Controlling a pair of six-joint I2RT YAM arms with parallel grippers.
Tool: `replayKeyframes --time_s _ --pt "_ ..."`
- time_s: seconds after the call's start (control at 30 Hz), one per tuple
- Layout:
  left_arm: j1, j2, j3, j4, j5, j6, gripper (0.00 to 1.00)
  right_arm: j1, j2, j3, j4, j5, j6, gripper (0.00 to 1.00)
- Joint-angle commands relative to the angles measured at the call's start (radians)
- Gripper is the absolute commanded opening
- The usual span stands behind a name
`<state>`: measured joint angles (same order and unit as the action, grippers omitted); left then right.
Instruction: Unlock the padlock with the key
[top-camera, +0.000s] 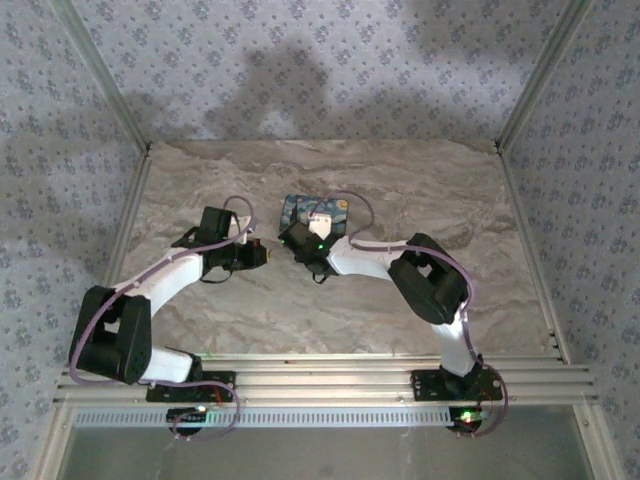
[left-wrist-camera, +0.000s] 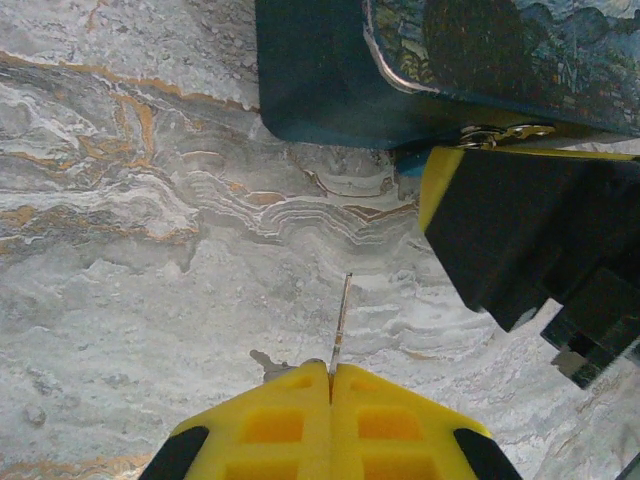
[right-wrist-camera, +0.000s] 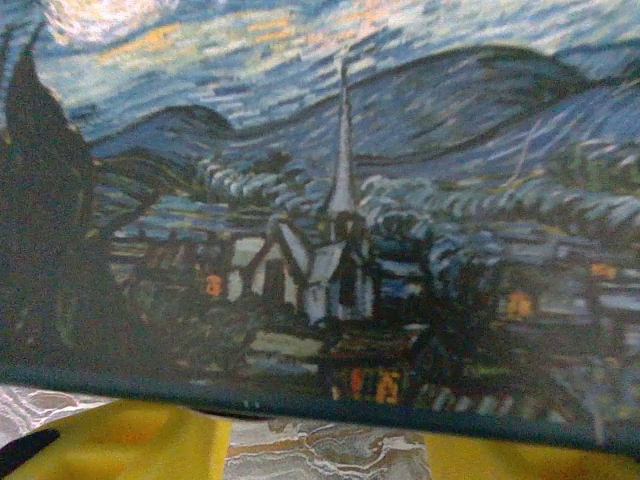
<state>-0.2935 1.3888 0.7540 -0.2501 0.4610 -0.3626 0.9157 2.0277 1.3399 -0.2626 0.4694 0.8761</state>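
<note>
Marbled grey-tan table (top-camera: 400, 190), closed in by flower-patterned walls (top-camera: 60, 120). Left pincer (left-wrist-camera: 330, 368) pressed tight on the thin key (left-wrist-camera: 341, 320). Padlock (left-wrist-camera: 500, 133) at the edge of the Starry Night box (left-wrist-camera: 330, 80) – touching the right pincer (top-camera: 298, 240), well apart from the key tip. Mostly hidden, only a metal glint. Right pincer's opening: about half.

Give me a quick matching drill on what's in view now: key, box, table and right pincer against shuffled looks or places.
1 key
2 box
3 table
4 right pincer

a marbled grey with tan veins
b clamped in the left pincer
c printed with a night-sky painting
d beside the box's lower edge

Pairs: 1-b, 2-c, 3-a, 4-d
</note>
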Motion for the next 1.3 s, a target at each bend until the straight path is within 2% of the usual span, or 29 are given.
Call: replayKeyframes --time_s 0.0,0.17,0.37,0.87,0.97,1.27 --pt "0.008 0.013 0.012 0.003 0.034 0.020 0.00 -0.009 0.026 0.038 -0.019 0.037 0.022 0.52" --pt "0.008 0.014 0.014 0.005 0.039 0.022 0.00 -0.017 0.042 0.053 -0.017 0.039 0.015 0.51" --pt "0.008 0.016 0.017 0.006 0.049 0.025 0.00 -0.028 0.055 0.064 -0.015 0.034 0.004 0.43" --pt "0.008 0.010 0.019 0.005 0.059 0.033 0.00 -0.046 0.090 0.100 -0.019 0.012 -0.034 0.43" --pt "0.008 0.007 0.018 0.005 0.059 0.034 0.00 -0.050 0.091 0.107 -0.020 0.010 -0.048 0.37" --pt "0.007 0.001 0.006 0.030 0.095 0.049 0.00 -0.066 0.038 0.084 -0.032 -0.057 -0.080 0.12"
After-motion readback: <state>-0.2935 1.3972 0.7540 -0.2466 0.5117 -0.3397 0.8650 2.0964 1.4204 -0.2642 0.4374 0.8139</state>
